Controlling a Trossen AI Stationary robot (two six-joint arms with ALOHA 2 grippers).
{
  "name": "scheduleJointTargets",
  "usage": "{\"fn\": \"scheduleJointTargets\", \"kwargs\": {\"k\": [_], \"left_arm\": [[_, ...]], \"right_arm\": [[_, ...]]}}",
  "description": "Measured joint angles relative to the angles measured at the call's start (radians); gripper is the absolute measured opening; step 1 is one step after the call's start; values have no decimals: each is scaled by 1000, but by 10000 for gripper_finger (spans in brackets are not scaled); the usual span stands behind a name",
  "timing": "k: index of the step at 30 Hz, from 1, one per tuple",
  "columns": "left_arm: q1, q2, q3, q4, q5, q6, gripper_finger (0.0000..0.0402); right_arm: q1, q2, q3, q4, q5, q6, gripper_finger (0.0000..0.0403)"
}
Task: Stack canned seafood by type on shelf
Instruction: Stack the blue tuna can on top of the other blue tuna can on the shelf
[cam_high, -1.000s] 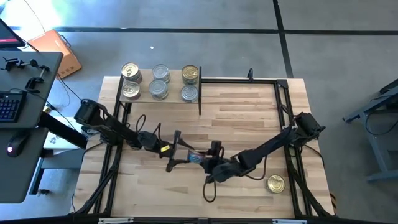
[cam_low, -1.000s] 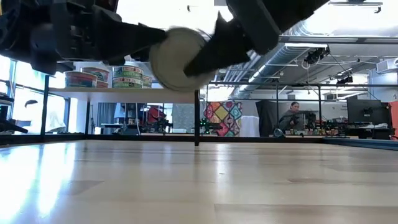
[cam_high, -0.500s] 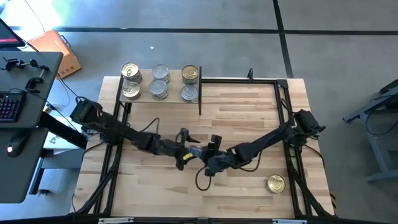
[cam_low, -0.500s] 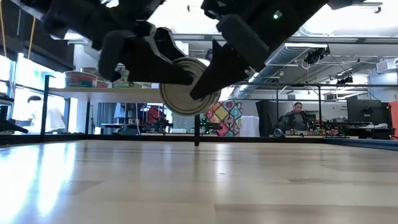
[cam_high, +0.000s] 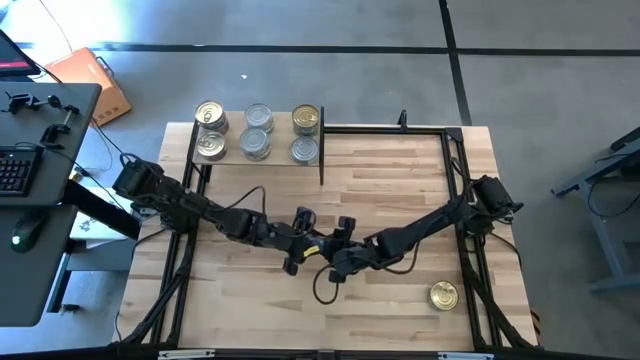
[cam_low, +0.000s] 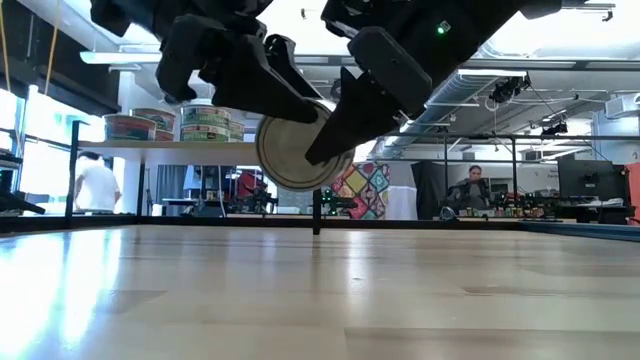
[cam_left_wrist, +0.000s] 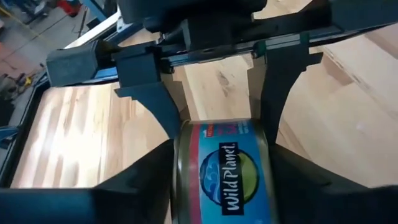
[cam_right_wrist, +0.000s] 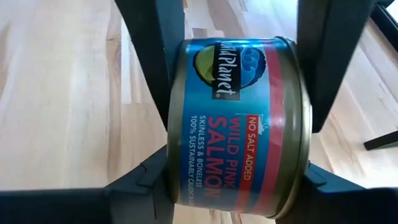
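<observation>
A blue-and-red salmon tin (cam_high: 318, 246) with gold rims hangs in the air over the table's middle, lying on its side with one flat end (cam_low: 293, 152) facing the near edge. My left gripper (cam_high: 302, 240) comes at it from the left and my right gripper (cam_high: 334, 252) from the right; the right is shut on it, the left is still closing. The shelf (cam_high: 232, 136) stands at the far left corner and carries several tins, gold-topped and silver-topped, which also show in the low view (cam_low: 205, 122). One gold-topped tin (cam_high: 443, 295) sits upright on the table near the right front. My left gripper is closing on the tin across its two flat ends, with one finger (cam_left_wrist: 146, 171) at each end. It comes slanting down from the table's left. The tin (cam_left_wrist: 224, 177) is clear of the table, with its labelled wall toward the wrist. My right gripper pinches the same tin by its flat ends, one finger (cam_right_wrist: 146, 177) on each, opposite the left fingers. It comes slanting down from the table's right. The tin's labelled wall (cam_right_wrist: 233, 124) lies between the fingers, lifted clear, with its axis level.
Black frame rails (cam_high: 385, 129) run along the table's far and side edges. Bare wood lies under and in front of the held tin (cam_low: 320, 290). A desk with a keyboard (cam_high: 15, 170) stands off the left side. People show in the room behind (cam_low: 97, 185).
The right gripper has carried the tin down a little. The left gripper has moved toward the right and come up to the tin; its fingers now lie over the tin's flat ends.
</observation>
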Motion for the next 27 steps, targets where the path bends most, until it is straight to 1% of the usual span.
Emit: {"fn": "scheduleJointTargets", "kwargs": {"k": [2,7,11,17,21,27], "left_arm": [[0,-1,0,-12,-5,-5,183],[-3,-2,2,-42,-24,-4,182],[-24,-9,4,-71,-69,-4,182],[-71,-58,3,-127,-142,-6,182],[-91,-91,2,-134,-155,-5,182],[-103,-102,0,-144,-138,-9,182]], "right_arm": [[-1,0,0,-1,0,0,181],[-1,0,0,-9,-1,-2,181],[14,0,1,-26,6,15,181],[46,0,7,0,45,52,181],[64,-2,6,52,74,28,182],[63,-1,0,141,54,-36,182]]}}
